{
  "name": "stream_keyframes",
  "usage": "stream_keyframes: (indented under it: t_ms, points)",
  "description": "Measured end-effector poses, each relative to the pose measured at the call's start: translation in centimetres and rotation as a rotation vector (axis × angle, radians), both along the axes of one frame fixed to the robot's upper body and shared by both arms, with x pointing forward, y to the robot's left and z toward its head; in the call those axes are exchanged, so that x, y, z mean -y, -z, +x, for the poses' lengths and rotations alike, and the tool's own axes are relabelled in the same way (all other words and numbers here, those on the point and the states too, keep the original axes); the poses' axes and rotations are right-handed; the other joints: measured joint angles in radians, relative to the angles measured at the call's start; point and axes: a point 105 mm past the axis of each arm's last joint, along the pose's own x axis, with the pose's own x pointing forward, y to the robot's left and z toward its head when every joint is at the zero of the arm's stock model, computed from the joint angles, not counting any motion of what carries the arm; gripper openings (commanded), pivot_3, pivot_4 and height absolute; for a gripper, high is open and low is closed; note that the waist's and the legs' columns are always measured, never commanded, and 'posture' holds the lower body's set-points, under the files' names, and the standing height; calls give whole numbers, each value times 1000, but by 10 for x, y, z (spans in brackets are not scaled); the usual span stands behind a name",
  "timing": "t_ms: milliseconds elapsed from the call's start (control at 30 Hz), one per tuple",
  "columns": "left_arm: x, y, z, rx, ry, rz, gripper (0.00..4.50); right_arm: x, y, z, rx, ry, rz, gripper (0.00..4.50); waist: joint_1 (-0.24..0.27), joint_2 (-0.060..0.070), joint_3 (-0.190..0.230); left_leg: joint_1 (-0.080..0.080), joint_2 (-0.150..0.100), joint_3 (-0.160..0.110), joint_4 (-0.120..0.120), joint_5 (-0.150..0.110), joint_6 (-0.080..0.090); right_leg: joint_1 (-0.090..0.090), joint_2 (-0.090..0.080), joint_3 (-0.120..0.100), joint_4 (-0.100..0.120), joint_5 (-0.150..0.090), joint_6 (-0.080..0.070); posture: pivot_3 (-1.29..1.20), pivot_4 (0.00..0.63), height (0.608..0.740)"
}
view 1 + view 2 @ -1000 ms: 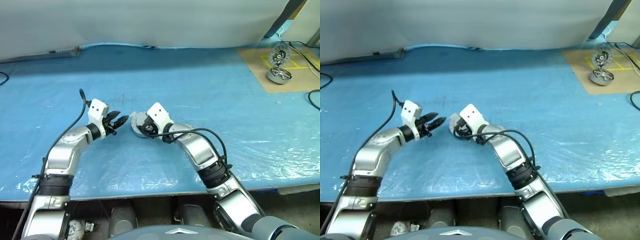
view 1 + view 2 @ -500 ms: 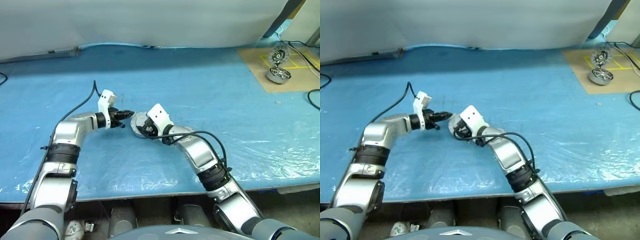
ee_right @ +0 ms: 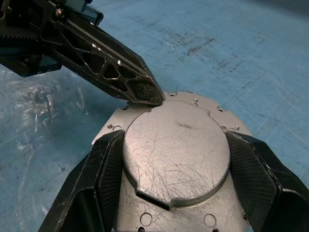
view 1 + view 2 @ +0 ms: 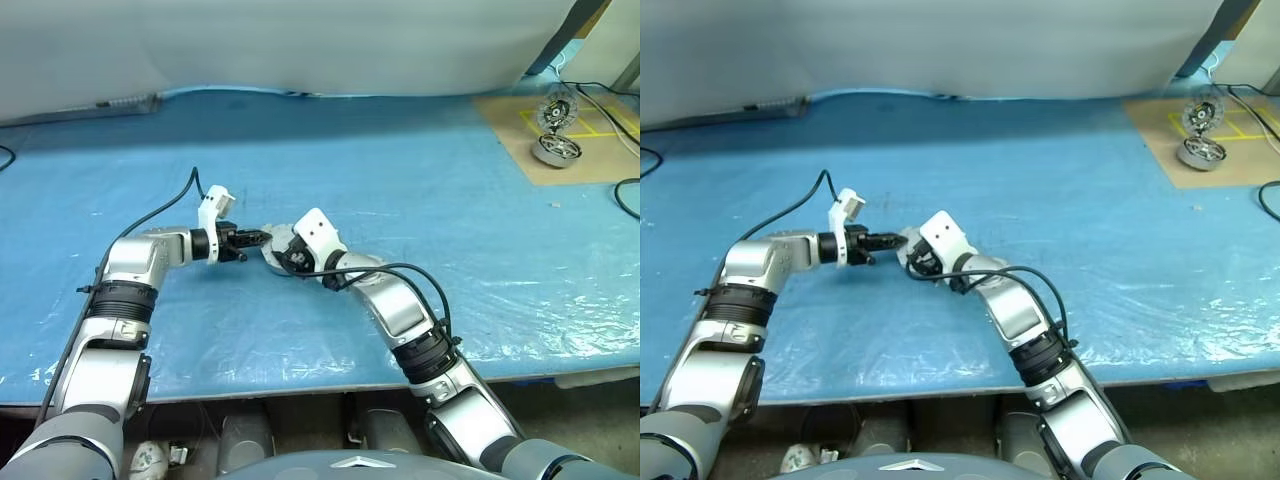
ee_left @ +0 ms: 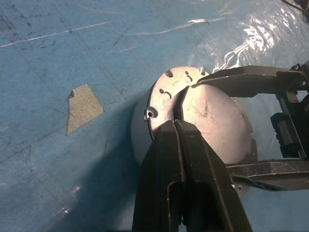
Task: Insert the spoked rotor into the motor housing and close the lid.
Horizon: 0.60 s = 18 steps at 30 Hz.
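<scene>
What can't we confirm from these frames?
- Spoked rotor: any rotor inside is hidden in both wrist views by the closed lid.
- Motor housing windings: covered by the lid.
- Left claw tip: shut, at the lid's edge; contact too fine to judge.
- Parts on the far cardboard: too small in the eye views to make out fine detail.

Head stereo pair: high, facing forward and down over blue table [image 4: 420,180], both arms in frame, far brown board [image 4: 560,140] at right edge; two eyes offset sideways, same scene.
Left wrist camera: close, looks along left gripper [image 5: 177,126] onto motor housing [image 5: 212,121].
Right wrist camera: very close, looks down on same housing from opposite side, between right gripper [image 3: 174,169] fingers.
Shared: housing, both grippers, blue table surface.
</scene>
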Motion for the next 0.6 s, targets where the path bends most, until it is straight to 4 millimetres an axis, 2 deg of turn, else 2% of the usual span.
stream_keyframes:
  t_ms: [600]
  points:
    - [9, 6, -14, 57, 36, 89, 24, 2, 2, 0, 1, 1, -2, 2955, 2, 1, -1, 5, 0, 0, -2, 0, 0, 7, -2, -1, -3, -5, 8, 0, 150, 740]
